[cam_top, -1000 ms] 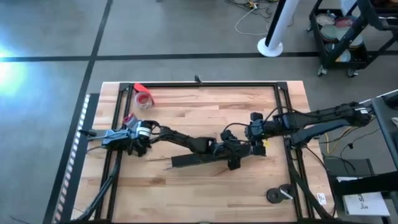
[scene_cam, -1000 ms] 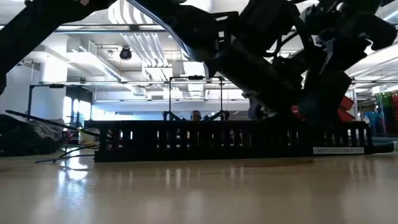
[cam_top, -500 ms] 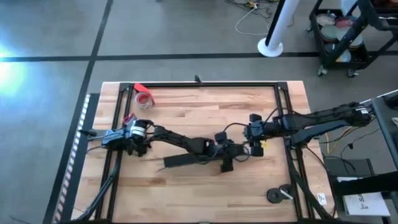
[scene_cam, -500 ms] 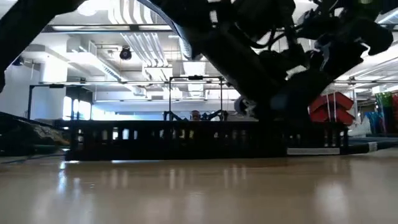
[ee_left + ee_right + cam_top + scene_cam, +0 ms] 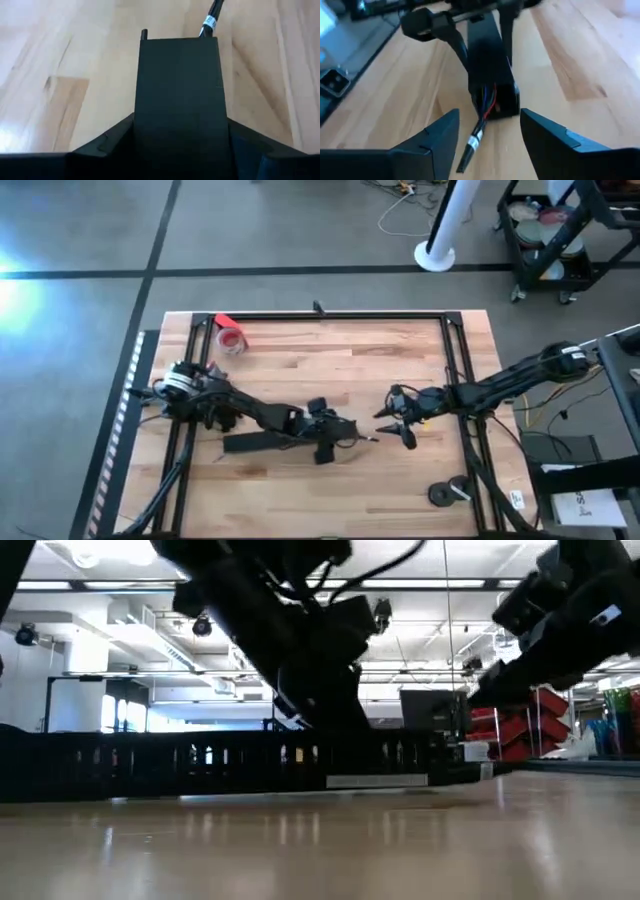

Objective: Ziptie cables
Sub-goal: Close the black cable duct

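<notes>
Holding a black slotted cable duct (image 5: 262,442), left tool (image 5: 322,442) sits mid-counter (image 5: 330,360); right tool (image 5: 398,423) spread wide, just beside the duct's end where cables (image 5: 487,105) protrude.

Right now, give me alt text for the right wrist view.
A black channel lies on the wooden table with red, blue and dark cables spilling from its near end. The right gripper faces it, jaws open and empty; the left gripper clamps the channel farther back.
</notes>
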You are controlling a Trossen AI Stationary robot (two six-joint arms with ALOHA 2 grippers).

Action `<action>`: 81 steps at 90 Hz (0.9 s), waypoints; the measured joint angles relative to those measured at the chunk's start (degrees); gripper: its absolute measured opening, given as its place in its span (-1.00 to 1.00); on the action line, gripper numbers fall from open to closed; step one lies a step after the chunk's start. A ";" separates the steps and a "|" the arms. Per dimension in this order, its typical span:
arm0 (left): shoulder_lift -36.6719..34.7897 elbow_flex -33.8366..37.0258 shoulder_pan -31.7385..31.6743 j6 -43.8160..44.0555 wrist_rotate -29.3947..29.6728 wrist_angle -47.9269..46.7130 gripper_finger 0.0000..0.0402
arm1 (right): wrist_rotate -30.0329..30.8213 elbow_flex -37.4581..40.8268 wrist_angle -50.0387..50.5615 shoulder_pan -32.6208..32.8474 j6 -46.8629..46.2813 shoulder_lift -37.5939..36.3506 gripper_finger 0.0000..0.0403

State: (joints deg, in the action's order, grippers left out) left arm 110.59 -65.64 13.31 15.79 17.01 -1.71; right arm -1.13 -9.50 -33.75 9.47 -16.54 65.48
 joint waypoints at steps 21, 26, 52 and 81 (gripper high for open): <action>0.40 1.54 -0.27 0.88 0.39 1.61 0.10 | 7.93 -2.82 -1.54 -0.27 4.79 8.53 0.09; 0.41 1.54 -0.27 0.84 0.35 1.67 0.08 | 7.50 -4.44 -2.28 -0.31 7.23 11.05 0.11; 0.37 1.55 -0.25 0.41 -0.20 1.70 0.10 | 2.37 -4.59 -21.45 -0.96 10.25 27.95 0.45; 0.35 1.17 -0.34 -0.48 -1.65 1.69 0.13 | 0.36 -8.95 -38.07 -1.35 10.37 47.01 0.76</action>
State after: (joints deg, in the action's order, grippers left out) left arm 110.93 -64.47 12.97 15.31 15.37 -0.02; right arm -0.77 -18.46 -71.81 8.11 -6.18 112.49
